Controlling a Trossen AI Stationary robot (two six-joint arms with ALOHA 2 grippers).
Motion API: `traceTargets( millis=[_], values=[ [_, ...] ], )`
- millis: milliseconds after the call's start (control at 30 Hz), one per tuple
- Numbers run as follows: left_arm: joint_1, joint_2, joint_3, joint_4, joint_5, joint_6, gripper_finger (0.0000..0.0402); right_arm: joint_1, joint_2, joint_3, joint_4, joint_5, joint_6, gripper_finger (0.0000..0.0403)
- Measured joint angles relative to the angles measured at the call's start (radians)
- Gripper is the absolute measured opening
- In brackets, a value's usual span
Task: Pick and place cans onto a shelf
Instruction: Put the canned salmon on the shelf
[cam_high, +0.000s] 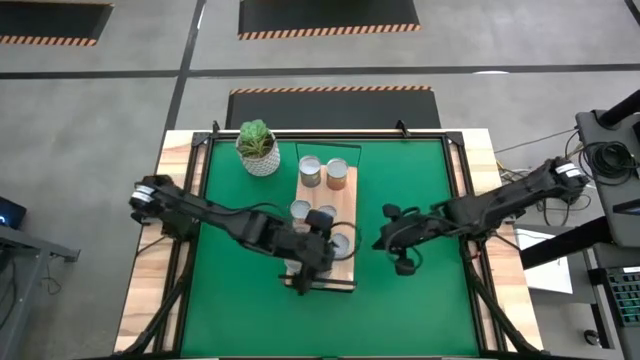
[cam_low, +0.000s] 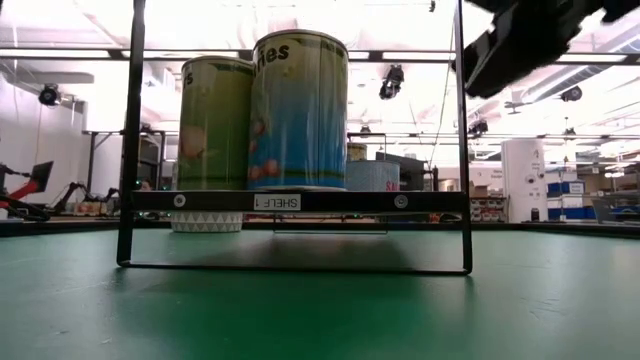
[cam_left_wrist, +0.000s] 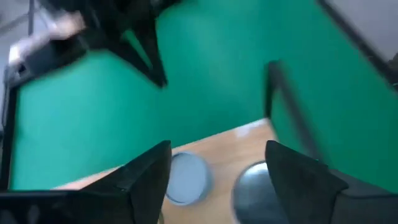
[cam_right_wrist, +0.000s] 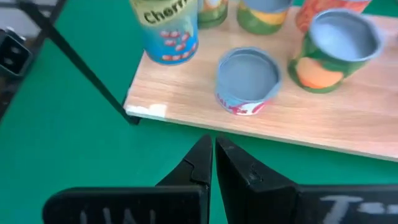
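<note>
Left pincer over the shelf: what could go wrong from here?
1. The left pincer hangs open above cans crowded on the shelf; coming down, a finger might clip one and tip it.
2. The right pincer waits shut over the green mat near the shelf's edge; the arms could cross paths.

The shelf (cam_high: 345, 205) is lying lengthwise in the middle of the mat (cam_high: 420, 300), which is covering the table (cam_high: 140, 300). A potted plant (cam_high: 258, 148) is standing at the mat's far left, just beside the shelf's far end. Two cans (cam_high: 324, 173) are sitting side by side on that far end. More cans (cam_high: 300, 210) are sitting nearer the middle and near end. The left gripper (cam_high: 318, 250) is hanging over the shelf's near half. The right gripper (cam_high: 385, 238) is hovering over the mat just right of the shelf.
</note>
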Motion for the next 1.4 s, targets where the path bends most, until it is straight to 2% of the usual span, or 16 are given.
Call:
traceTargets(
  millis=[233, 433, 500, 767, 1267, 1400],
  values=[
    [-0.083, -0.089, -0.007, -0.031, -0.096, -0.003, 0.0198, 0.0, 0.167, 0.0, 0.121, -0.008, -0.027, 0.0011],
    [-0.129, -0.129, -0.026, -0.041, -0.13, -0.035, 0.018, -0.036, 0.235, 0.0, 0.181, -0.011, -0.058, 0.0011],
    [-0.14, -0.139, -0.042, -0.037, -0.131, -0.039, 0.0177, -0.054, 0.25, 0.0, 0.201, -0.013, -0.072, 0.0011],
    [-0.151, -0.176, -0.153, 0.049, -0.133, -0.07, 0.0176, -0.117, 0.323, 0.002, 0.265, -0.139, -0.144, 0.0011],
    [-0.15, -0.181, -0.172, 0.066, -0.219, -0.06, 0.0176, -0.19, 0.379, 0.002, 0.409, -0.139, -0.231, 0.0011],
    [-0.15, -0.181, -0.172, 0.064, -0.219, -0.062, 0.0176, -0.198, 0.379, 0.002, 0.391, -0.139, -0.235, 0.0011]
  ],
)
